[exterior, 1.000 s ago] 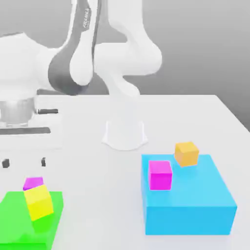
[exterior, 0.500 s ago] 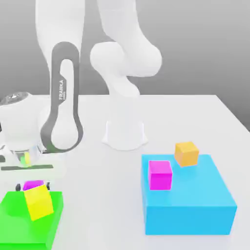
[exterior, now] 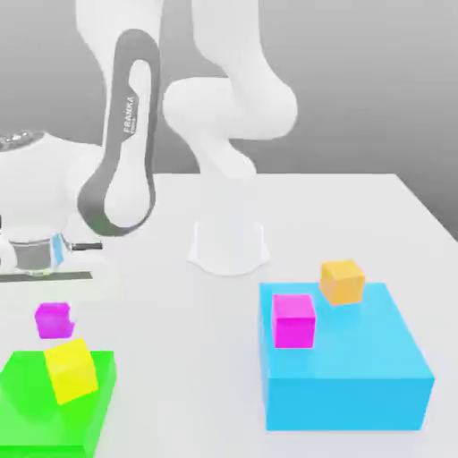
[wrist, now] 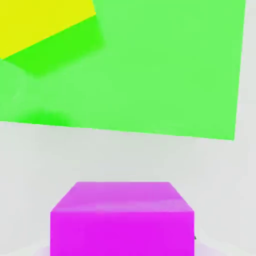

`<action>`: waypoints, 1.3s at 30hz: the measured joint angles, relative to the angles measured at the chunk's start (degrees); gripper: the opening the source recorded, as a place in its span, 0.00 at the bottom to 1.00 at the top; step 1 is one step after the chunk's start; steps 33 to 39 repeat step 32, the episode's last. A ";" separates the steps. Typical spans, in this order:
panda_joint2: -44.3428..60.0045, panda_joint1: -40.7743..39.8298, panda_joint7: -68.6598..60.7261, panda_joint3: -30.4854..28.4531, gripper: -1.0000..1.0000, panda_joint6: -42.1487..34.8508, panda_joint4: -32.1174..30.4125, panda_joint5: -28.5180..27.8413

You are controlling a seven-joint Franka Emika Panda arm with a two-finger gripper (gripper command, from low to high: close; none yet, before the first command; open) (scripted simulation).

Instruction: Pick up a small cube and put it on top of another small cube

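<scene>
A: State the end effector condition.

B: The gripper (exterior: pixel 52 300) hangs below the white hand at the exterior view's left, with its jaws pressed in on the small purple-magenta cube (exterior: pixel 53 319). In the hand view this cube (wrist: pixel 122 218) sits directly under the camera.

A: Where is that cube relative to the surfaces?

B: In the exterior view it appears above and behind the green block (exterior: pixel 55 402), in front of the white table (exterior: pixel 179 304). Whether it is clear of the table cannot be told from this angle. In the hand view, white table shows between it and the green block (wrist: pixel 170 70).

A: What rests on the green block?

B: A yellow cube (exterior: pixel 72 368), tilted, near the block's back edge and just below the purple-magenta cube in the exterior view. Its corner (wrist: pixel 40 22) also appears in the hand view.

A: Other items?

B: A large blue block (exterior: pixel 344 376) at the exterior view's right carries a pink-magenta cube (exterior: pixel 293 320) and an orange cube (exterior: pixel 342 281) at its back edge. The two stand apart.
</scene>
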 joint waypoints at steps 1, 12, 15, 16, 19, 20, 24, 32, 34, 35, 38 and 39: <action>-1.19 0.75 1.36 0.96 0.00 -2.03 1.22 1.46; -22.04 21.01 1.61 16.83 0.00 -17.48 -3.55 -4.90; -27.97 25.88 0.81 22.23 0.00 -21.49 -5.39 -6.73; -29.89 27.48 0.40 23.96 0.00 -22.71 -6.07 -7.33; -35.63 32.31 -1.09 28.95 0.00 -26.13 -8.23 -9.11; -37.59 33.92 -1.60 30.62 0.00 -27.29 -8.93 -9.65; -38.27 37.17 -5.85 33.36 0.00 -24.05 -13.36 -11.72; -30.40 37.20 -6.24 34.14 1.00 -13.02 -16.60 -11.82; -30.40 37.20 -6.24 34.14 1.00 -13.02 -16.60 -11.82; -30.40 37.20 -6.24 34.14 1.00 -13.02 -16.60 -11.82; -30.40 37.20 -6.24 34.14 1.00 -13.02 -16.60 -11.82; -30.40 37.20 -6.24 34.14 1.00 -13.02 -16.60 -11.82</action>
